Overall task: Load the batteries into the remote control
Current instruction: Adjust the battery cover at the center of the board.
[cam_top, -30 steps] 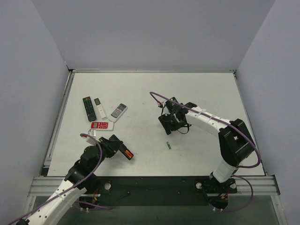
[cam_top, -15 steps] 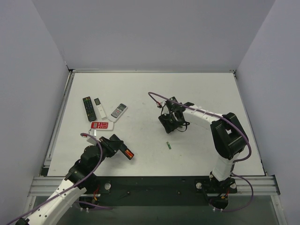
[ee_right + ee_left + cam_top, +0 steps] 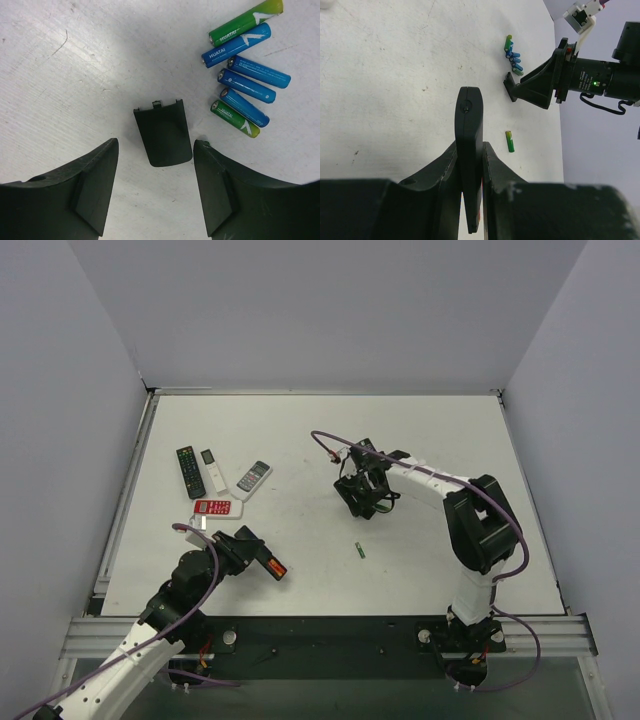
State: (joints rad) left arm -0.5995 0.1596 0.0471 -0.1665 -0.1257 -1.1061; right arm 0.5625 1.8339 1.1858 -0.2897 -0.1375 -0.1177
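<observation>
My left gripper (image 3: 262, 562) is shut on the slim black remote control (image 3: 469, 145), held on edge above the near left of the table; an orange-red cell (image 3: 274, 569) shows at its end. My right gripper (image 3: 155, 144) is open and hangs over the small black cover piece (image 3: 162, 132), which lies flat between its fingers, untouched. Several green and blue batteries (image 3: 242, 80) lie beside it, also in the left wrist view (image 3: 514, 56). One green battery (image 3: 359, 551) lies alone nearer the front.
Several other remotes lie at the left: a black one with buttons (image 3: 190, 471), a narrow white one (image 3: 213, 470), a white-grey one (image 3: 254, 478) and a red-and-white one (image 3: 215, 508). Grey walls close in the table on three sides.
My right gripper has shifted slightly toward the back and turned at the wrist. The left arm and the remote have not moved.
</observation>
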